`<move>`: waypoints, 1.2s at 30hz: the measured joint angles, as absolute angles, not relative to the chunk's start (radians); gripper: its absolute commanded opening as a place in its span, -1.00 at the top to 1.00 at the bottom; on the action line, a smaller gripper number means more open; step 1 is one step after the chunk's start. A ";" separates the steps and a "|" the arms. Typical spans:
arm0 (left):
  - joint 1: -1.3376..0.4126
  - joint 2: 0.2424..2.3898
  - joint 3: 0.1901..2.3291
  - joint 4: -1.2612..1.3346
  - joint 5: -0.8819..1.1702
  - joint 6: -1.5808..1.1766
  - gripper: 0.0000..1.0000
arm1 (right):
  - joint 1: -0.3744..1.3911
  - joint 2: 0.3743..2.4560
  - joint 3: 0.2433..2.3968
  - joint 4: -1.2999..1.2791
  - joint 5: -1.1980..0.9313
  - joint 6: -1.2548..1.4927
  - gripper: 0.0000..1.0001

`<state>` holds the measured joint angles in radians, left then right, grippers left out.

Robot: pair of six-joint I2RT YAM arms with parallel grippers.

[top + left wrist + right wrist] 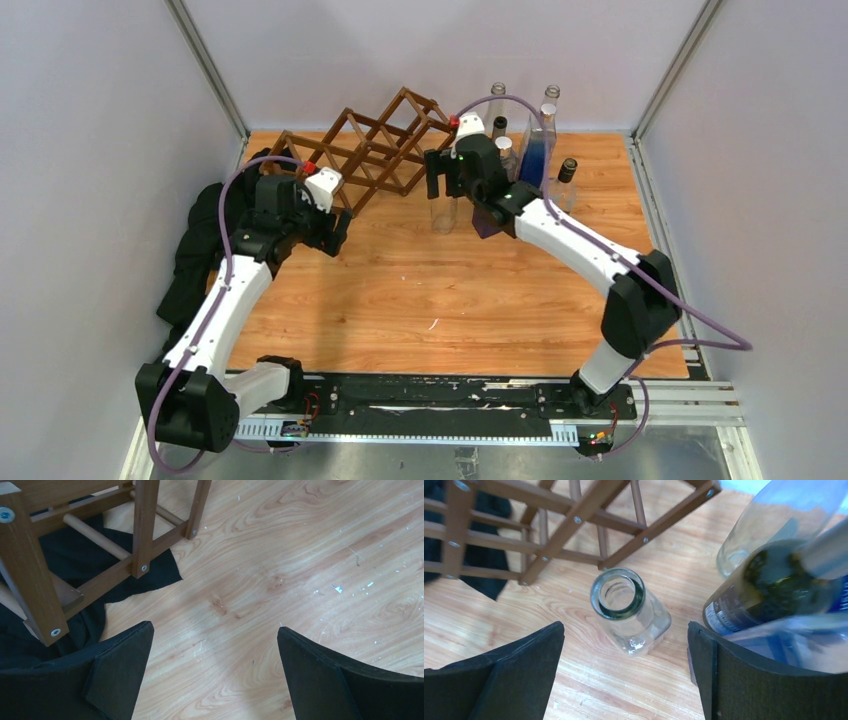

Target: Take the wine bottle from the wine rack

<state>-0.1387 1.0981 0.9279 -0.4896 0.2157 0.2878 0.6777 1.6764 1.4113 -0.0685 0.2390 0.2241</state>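
Note:
The wine rack (375,145), a dark brown lattice, stands tilted at the back of the table, and its cells look empty. A clear glass wine bottle (443,215) stands upright on the table just in front of the rack's right end. My right gripper (436,176) hovers above it, open. In the right wrist view the bottle's mouth (618,593) shows from above just ahead of the open gripper (625,625), apart from both fingers, with the rack (574,520) beyond. My left gripper (338,232) is open and empty by the rack's left end; in its wrist view (215,630) only bare wood lies between the fingers.
Several other bottles stand at the back right, among them a blue one (535,152) and a dark-capped one (566,178); a dark labelled bottle (769,585) is close to my right finger. A black cloth (195,255) lies at the table's left edge, under the rack's foot (142,535).

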 measured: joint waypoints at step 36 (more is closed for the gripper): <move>-0.129 1.241 0.344 0.533 0.064 0.146 -1.00 | 0.311 0.731 0.216 0.299 0.922 0.273 -1.00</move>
